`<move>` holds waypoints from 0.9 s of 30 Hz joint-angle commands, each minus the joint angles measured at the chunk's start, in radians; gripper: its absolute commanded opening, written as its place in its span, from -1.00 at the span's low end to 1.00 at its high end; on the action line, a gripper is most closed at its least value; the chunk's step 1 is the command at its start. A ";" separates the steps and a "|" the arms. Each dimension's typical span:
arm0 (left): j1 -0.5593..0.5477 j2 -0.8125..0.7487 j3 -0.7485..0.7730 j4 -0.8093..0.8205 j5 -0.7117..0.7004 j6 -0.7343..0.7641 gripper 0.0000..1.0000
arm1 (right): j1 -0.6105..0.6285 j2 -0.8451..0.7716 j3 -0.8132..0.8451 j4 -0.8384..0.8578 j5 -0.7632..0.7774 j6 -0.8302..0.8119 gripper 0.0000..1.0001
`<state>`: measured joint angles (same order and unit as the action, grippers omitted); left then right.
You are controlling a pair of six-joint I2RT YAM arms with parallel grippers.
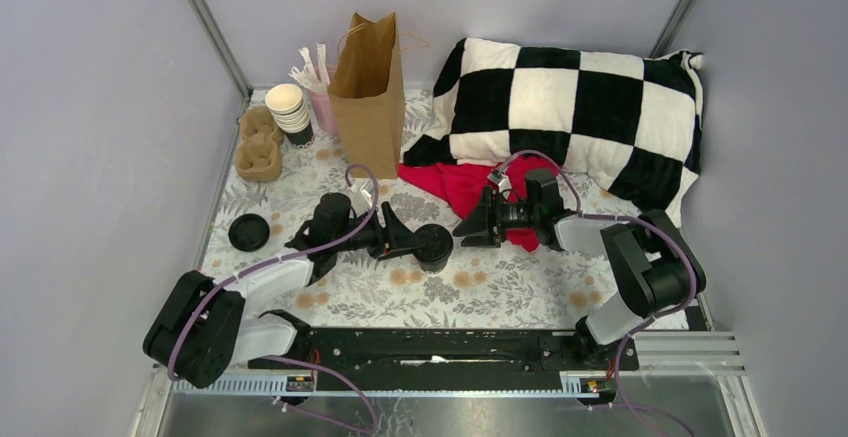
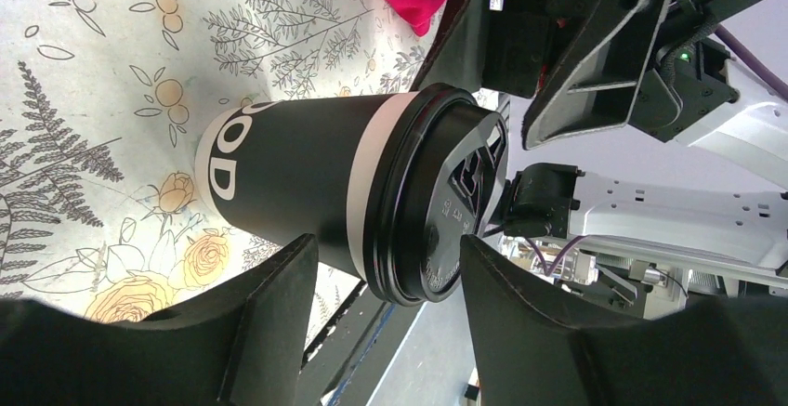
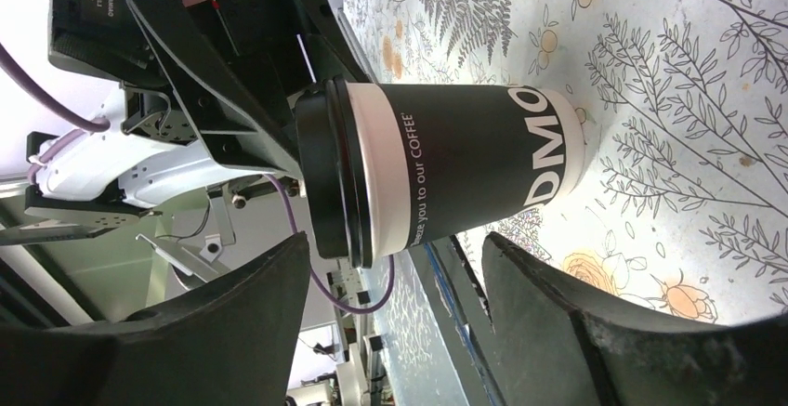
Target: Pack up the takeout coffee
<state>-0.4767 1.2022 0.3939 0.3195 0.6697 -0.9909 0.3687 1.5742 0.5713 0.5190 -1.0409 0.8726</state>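
The takeout coffee (image 1: 434,246) stands upright on the flower-patterned table (image 1: 480,297), its black lid facing up, near the middle. The left gripper (image 1: 412,241) reaches in from the left, its fingers spread and right up against the cup's side; whether they touch it cannot be told. The right gripper (image 1: 462,229) points at the cup from the right, just apart from it, over the edge of a red cloth (image 1: 462,187). Behind stand a brown paper bag (image 1: 368,97), a stack of lidless cups (image 1: 290,112) and a cardboard cup carrier (image 1: 258,143). A loose black lid (image 1: 249,231) lies at the left, and a checkered pillow (image 1: 570,107) lies at the back right.
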 commanded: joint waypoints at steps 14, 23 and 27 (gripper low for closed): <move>-0.008 0.021 0.036 0.048 -0.013 0.034 0.08 | 0.049 0.086 0.041 0.104 -0.024 0.034 0.24; -0.012 0.023 0.010 0.102 0.002 0.010 0.03 | 0.050 0.067 0.024 0.028 0.032 -0.025 0.19; -0.014 0.008 0.040 0.066 0.001 0.023 0.06 | 0.050 0.014 0.049 -0.003 0.031 -0.012 0.32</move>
<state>-0.4843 1.2213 0.3962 0.3443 0.6678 -0.9768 0.4080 1.6524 0.5861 0.5655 -1.0328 0.8864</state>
